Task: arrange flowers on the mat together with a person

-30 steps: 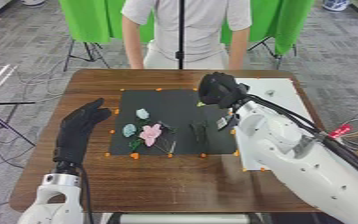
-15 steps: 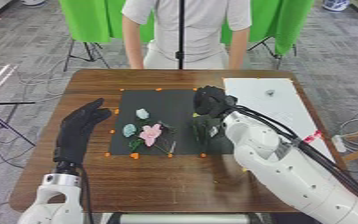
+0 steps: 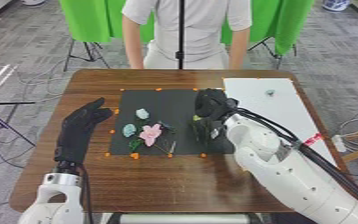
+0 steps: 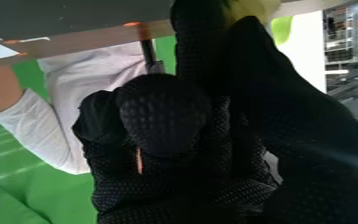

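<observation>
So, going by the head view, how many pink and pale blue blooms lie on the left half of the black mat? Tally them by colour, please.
Pink: 1, the large bloom
Pale blue: 2, the upper bloom and the lower bloom
Total: 3

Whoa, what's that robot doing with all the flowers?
The robot is making a flower picture. Its right hand is over the right part of the black mat, pinching something yellow, probably another flower. A pink flower and two pale blue ones lie on the mat's left part. The left hand is beside the mat with its fingers partly bent. A small pale piece sits on the white sheet.
</observation>
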`<action>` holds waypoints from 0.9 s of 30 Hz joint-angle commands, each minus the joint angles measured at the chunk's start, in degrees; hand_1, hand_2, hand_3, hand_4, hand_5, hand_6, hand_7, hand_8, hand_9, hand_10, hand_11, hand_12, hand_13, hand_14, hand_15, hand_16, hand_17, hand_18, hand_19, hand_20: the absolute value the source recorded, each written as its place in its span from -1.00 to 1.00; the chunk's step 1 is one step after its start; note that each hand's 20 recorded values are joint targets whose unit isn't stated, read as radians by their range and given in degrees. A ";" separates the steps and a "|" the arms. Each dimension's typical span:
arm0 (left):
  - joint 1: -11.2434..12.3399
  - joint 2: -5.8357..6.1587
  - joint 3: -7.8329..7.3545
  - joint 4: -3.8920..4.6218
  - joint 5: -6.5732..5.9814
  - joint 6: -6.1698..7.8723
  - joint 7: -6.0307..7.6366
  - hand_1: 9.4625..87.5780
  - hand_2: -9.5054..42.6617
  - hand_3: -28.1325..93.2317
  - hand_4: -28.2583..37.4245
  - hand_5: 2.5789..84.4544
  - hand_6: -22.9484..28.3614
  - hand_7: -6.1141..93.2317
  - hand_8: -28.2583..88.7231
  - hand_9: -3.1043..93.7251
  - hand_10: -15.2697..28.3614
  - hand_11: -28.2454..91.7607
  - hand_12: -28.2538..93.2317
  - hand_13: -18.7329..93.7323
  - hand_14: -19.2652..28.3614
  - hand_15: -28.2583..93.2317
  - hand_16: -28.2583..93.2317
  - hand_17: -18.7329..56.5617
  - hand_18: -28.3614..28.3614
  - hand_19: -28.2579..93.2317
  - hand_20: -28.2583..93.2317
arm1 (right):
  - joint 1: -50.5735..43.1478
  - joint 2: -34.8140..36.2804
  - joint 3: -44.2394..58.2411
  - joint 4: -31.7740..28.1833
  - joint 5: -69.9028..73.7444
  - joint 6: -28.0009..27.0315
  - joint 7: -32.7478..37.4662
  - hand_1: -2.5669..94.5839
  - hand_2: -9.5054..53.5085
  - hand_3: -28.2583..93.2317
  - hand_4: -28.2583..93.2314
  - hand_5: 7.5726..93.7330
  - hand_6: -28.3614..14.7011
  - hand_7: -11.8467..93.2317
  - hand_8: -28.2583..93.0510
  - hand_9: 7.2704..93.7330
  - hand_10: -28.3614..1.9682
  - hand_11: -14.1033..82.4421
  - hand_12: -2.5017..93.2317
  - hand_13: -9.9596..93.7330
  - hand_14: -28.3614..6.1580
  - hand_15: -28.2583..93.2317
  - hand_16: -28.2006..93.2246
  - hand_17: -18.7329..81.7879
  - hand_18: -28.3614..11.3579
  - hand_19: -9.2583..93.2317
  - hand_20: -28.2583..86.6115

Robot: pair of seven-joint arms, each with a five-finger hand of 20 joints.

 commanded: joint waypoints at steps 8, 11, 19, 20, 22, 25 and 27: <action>0.04 0.24 0.21 0.49 -0.15 -0.83 -0.58 -0.57 -0.64 0.56 -0.73 0.17 -0.03 -0.59 -0.61 0.06 0.34 -0.18 -0.26 0.00 0.58 -0.21 -0.48 -0.37 0.41 -0.48 -0.26 | -0.24 0.75 0.34 -1.41 -1.91 -1.23 -1.22 0.10 -1.00 0.49 -0.87 0.68 0.43 -0.45 -0.45 0.94 0.31 -0.47 -0.23 0.93 0.46 0.32 0.14 0.22 -0.65 0.82 0.49; 0.08 0.10 0.15 0.53 -0.13 -0.89 -0.49 -0.57 -0.64 0.56 -0.73 0.17 -0.03 -0.59 -0.61 0.06 0.35 -0.18 -0.26 0.00 0.58 -0.21 -0.48 -0.37 0.41 -0.48 -0.26 | -0.34 0.89 0.58 -1.31 -2.15 -1.36 -1.40 0.10 -1.00 0.49 -0.87 0.66 0.44 -0.45 -0.45 0.93 0.30 -0.45 -0.24 0.93 0.46 0.32 0.15 0.22 -0.66 0.82 0.49; 0.25 0.08 0.12 0.40 -0.21 -0.70 -0.47 -0.57 -0.65 0.56 -0.72 0.17 -0.03 -0.59 -0.61 0.06 0.35 -0.18 -0.26 0.00 0.59 -0.21 -0.48 -0.37 0.41 -0.49 -0.26 | -0.17 0.77 1.48 -0.82 -3.53 -2.00 -1.82 0.08 -1.00 0.49 -0.87 0.63 0.44 -0.45 -0.46 0.91 0.30 -0.43 -0.26 0.92 0.46 0.31 0.15 0.22 -0.65 0.82 0.49; -0.06 0.10 0.23 0.61 -0.16 -0.86 -0.37 -0.57 -0.65 0.56 -0.72 0.17 -0.02 -0.59 -0.61 0.06 0.35 -0.18 -0.26 0.00 0.59 -0.21 -0.48 -0.37 0.42 -0.49 -0.26 | 0.01 0.96 1.43 -0.85 -4.16 -2.18 -1.76 0.08 -1.00 0.49 -0.87 0.63 0.45 -0.45 -0.46 0.91 0.30 -0.43 -0.26 0.92 0.46 0.31 0.15 0.22 -0.65 0.82 0.49; -0.02 0.08 0.24 0.58 -0.25 -0.86 -0.43 -0.57 -0.65 0.56 -0.72 0.17 -0.02 -0.59 -0.61 0.06 0.35 -0.18 -0.26 0.00 0.59 -0.21 -0.48 -0.37 0.42 -0.49 -0.26 | -0.51 1.28 1.95 -1.40 -4.56 -3.37 -1.73 0.06 -1.00 0.51 -0.87 0.60 0.46 -0.44 -0.47 0.89 0.28 -0.42 -0.26 0.91 0.46 0.31 0.15 0.21 -0.65 0.81 0.49; 0.13 0.02 0.12 0.52 -0.25 -0.77 -0.35 -0.57 -0.65 0.56 -0.72 0.17 -0.03 -0.59 -0.61 0.06 0.35 -0.18 -0.26 0.00 0.59 -0.21 -0.48 -0.37 0.42 -0.49 -0.26 | -0.65 1.24 2.18 -1.35 -4.70 -4.26 -1.96 -0.01 -1.00 0.60 -0.89 0.50 0.48 -0.43 -0.51 0.80 0.25 -0.37 -0.24 0.87 0.43 0.32 0.15 0.17 -0.65 0.78 0.50; 0.13 -0.03 0.06 0.48 -0.22 -0.80 -0.39 -0.57 -0.65 0.56 -0.72 0.17 -0.02 -0.59 -0.61 0.06 0.35 -0.18 -0.26 0.00 0.59 -0.21 -0.48 -0.37 0.42 -0.49 -0.26 | -0.89 1.45 2.22 -1.58 -4.50 -4.11 -1.82 -0.03 -1.00 0.62 -0.90 0.46 0.49 -0.43 -0.56 0.76 0.24 -0.35 -0.24 0.85 0.41 0.34 0.15 0.16 -0.66 0.77 0.51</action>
